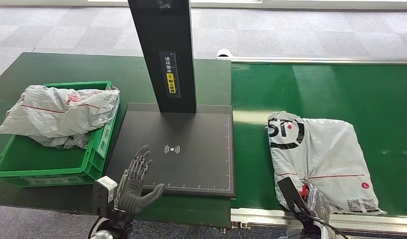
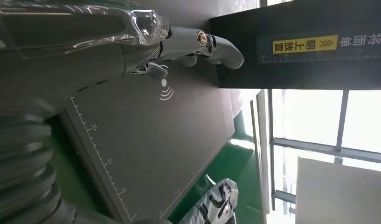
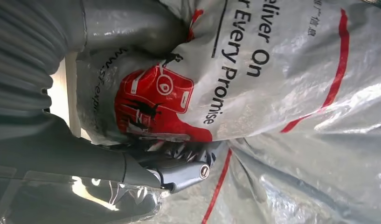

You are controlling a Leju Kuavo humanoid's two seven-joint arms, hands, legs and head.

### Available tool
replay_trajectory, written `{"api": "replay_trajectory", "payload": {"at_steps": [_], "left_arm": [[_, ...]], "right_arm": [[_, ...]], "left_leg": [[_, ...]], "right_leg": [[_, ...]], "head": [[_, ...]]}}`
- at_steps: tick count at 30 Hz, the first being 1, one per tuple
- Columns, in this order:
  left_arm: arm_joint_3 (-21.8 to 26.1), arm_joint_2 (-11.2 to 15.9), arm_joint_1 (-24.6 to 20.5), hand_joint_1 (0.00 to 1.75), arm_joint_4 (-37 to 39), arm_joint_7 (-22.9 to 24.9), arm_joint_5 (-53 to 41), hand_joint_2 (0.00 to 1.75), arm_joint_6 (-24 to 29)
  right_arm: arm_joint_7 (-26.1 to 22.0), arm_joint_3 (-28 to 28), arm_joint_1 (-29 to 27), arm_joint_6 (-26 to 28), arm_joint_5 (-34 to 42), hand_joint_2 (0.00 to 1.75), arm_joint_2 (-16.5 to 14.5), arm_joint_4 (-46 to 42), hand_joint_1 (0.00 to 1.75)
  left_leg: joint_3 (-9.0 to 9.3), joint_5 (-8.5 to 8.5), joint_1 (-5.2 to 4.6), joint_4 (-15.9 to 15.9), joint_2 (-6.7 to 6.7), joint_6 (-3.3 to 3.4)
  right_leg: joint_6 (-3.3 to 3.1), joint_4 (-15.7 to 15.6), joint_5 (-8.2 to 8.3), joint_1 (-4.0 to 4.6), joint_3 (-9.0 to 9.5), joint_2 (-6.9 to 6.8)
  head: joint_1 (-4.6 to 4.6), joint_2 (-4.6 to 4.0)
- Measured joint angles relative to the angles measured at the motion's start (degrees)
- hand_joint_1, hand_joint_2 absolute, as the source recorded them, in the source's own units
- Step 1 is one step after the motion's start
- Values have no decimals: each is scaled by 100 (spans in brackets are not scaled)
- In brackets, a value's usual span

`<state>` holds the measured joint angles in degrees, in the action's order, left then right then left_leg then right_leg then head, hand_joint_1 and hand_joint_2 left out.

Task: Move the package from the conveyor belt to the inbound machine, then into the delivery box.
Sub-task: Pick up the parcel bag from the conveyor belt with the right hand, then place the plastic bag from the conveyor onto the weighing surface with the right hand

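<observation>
Package (image 1: 321, 159), a grey-white courier bag with red stripe and black logo, lies flat on the green conveyor belt (image 1: 340, 89), near its front edge, right of the inbound machine (image 1: 179, 149). Right hand (image 1: 303, 199) is on the bag's near corner; in the right wrist view its fingers (image 3: 183, 175) pinch crumpled plastic around the red print, so it grips the package. Left hand (image 1: 136, 181) hovers over the scanner plate's front-left corner, fingers spread, holding nothing. Green delivery box (image 1: 52, 172) sits left of the machine with another crumpled grey bag (image 1: 59, 114) in it, spilling over the rim.
</observation>
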<state>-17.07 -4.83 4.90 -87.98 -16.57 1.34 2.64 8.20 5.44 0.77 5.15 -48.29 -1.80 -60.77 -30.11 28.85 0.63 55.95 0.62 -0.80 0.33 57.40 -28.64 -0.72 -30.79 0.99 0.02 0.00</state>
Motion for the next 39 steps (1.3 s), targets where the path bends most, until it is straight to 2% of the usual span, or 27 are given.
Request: {"api": "replay_trajectory", "payload": {"at_steps": [6,13,16,21,25,35,39], "left_arm": [[-24,1,9,0,14,-7,38,175,47],[-19,13,56,0,-23,-93,37,175,212],[-15,20,69,0,-36,-118,33,175,221],[57,22,54,0,-67,-251,-19,175,308],[157,10,-6,0,-77,-285,-78,175,304],[234,-7,-19,0,-86,-295,-93,175,298],[256,-19,-29,0,-86,-299,-134,175,277]], "right_arm": [[-289,-40,-194,145,236,175,-59,-484,175],[-712,-439,-550,638,449,175,-57,-2223,175],[-787,-548,-595,685,506,175,-44,-2657,175],[-1325,-798,-583,741,988,175,9,-3251,175],[-1347,-1095,-340,462,1315,175,44,-3444,175],[-1347,-1337,-211,425,1405,175,69,-3470,175],[-1359,-1406,-189,-41,2016,175,77,-3459,175]], "left_leg": [[-4,0,0,0,2,0],[-16,-1,1,-1,0,0],[-17,-1,0,0,2,0],[-16,-1,-1,0,0,0],[-11,-5,0,0,1,0],[-17,-5,-1,0,3,2],[-17,-5,-1,-1,3,2]], "right_leg": [[0,0,0,0,-1,-1],[0,1,0,1,-13,0],[0,1,0,0,-11,-2],[0,1,1,-1,-10,0],[-1,1,1,0,-7,-1],[0,1,1,-1,-10,-3],[0,1,1,-1,-10,-3]], "head": [[-1,0],[-1,0],[0,0],[-2,0],[-1,0],[-1,0],[-1,0]]}}
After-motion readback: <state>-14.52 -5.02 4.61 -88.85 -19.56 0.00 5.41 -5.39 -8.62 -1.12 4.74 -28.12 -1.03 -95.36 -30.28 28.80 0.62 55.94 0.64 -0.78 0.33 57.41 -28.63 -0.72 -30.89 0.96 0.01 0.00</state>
